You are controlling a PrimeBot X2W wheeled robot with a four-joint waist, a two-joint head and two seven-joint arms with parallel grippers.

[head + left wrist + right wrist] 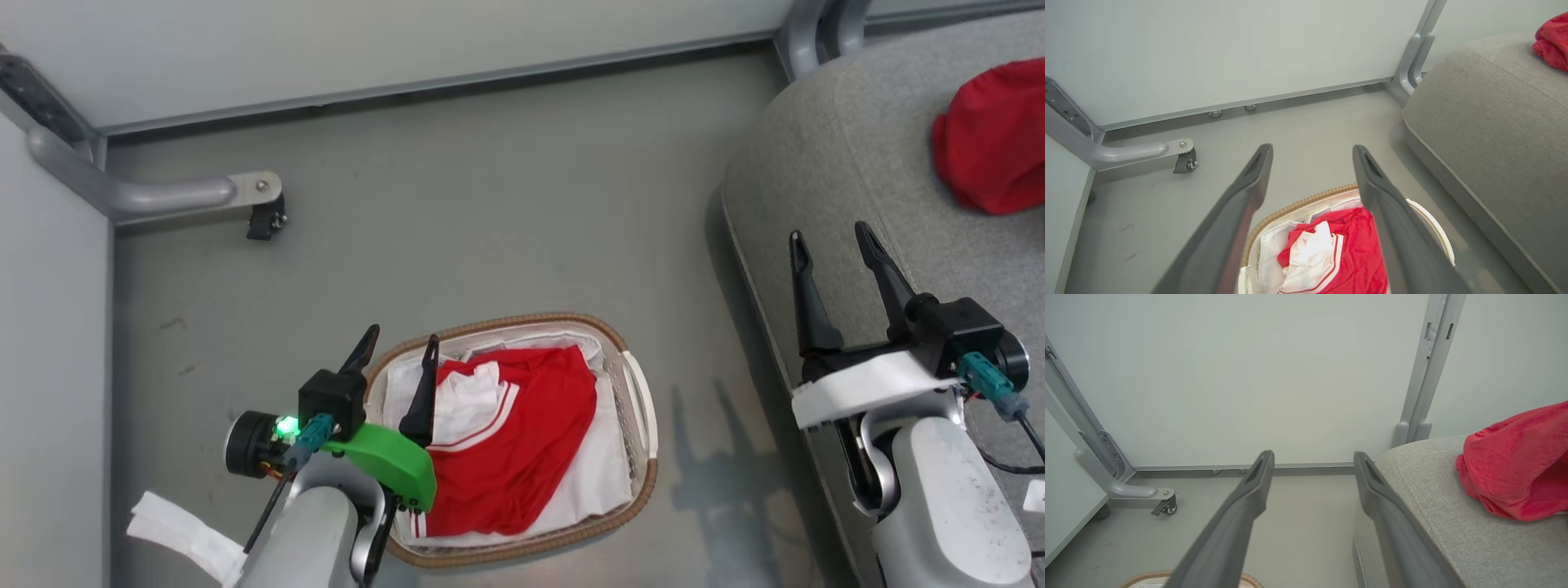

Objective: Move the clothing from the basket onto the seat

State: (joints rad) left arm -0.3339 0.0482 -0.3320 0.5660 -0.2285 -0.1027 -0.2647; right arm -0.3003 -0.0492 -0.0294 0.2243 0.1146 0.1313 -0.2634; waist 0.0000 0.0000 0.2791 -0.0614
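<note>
Left jaws stand apart above the basket with its striped garment, right jaws apart over the seat.

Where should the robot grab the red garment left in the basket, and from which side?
Probably the crumpled fold by its white-striped trim, where the red garment bunches up instead of lying flat on the lining. Come from straight above with the open left gripper, since the basket walls block the sides.
</note>
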